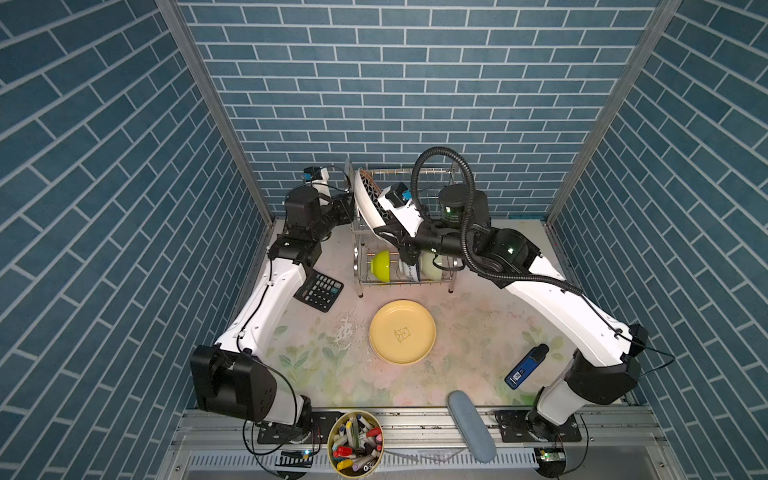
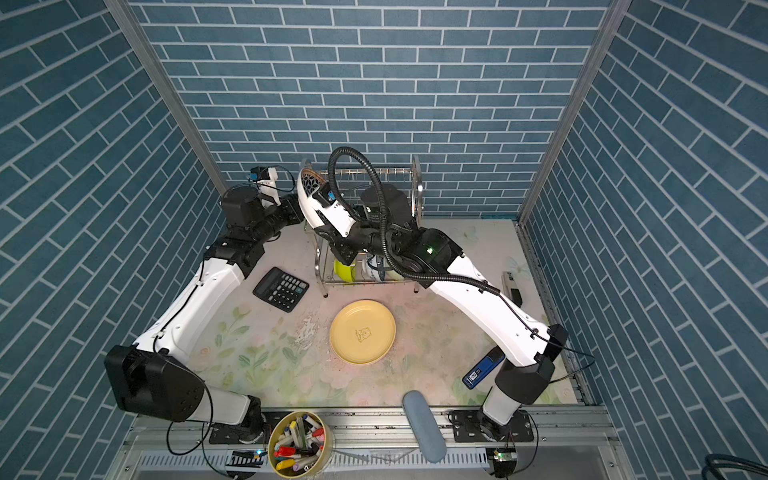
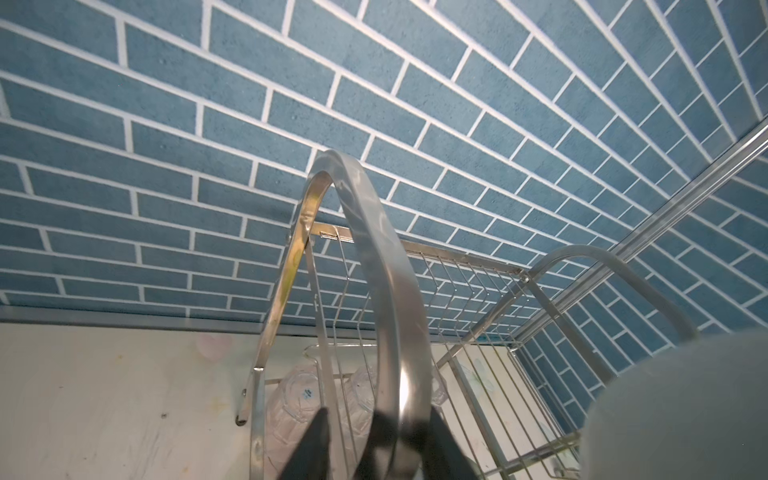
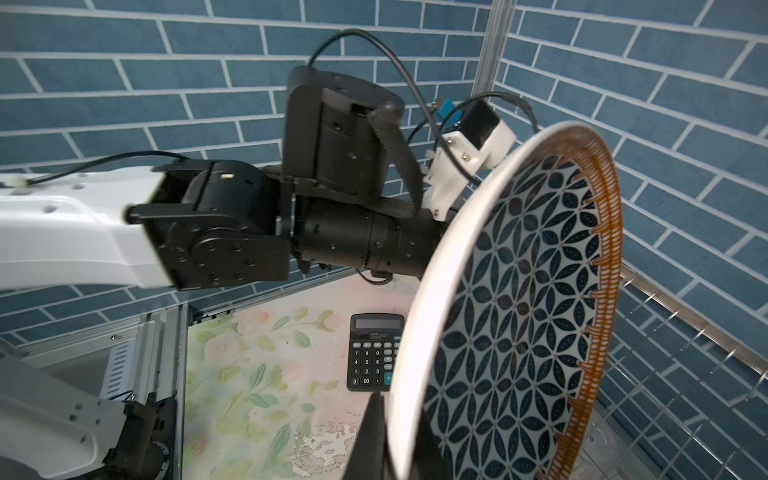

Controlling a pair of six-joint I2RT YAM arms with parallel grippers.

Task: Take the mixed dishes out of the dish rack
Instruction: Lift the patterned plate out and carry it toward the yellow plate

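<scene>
— Steel rack [image 1: 395, 169] at the back of the tabletop [image 1: 478, 316], I see. Where is the patterned plate?
— The patterned plate [image 4: 511, 291] stands tilted on its edge over the left end of the rack. The right gripper [image 4: 388, 424] is clenched on its lower rim.
— And the left gripper?
— The left gripper [image 3: 378, 440] has its jaws apart, one on each side of the arched side frame [image 3: 374, 232]. A gap shows beside one finger.
— What stands in the way?
— The left arm's wrist is just behind the white back of the plate. In both top views the right arm and its black hose [image 1: 436, 148] cover most of the upper tier.
— Other things around?
— A lime bowl [image 1: 380, 266] sits in the lower tier. Clear glasses [image 3: 299, 395] show low behind that frame. A yellow plate [image 1: 402, 331] lies flat in front of the rack, and a calculator [image 1: 319, 291] lies to its left.
</scene>
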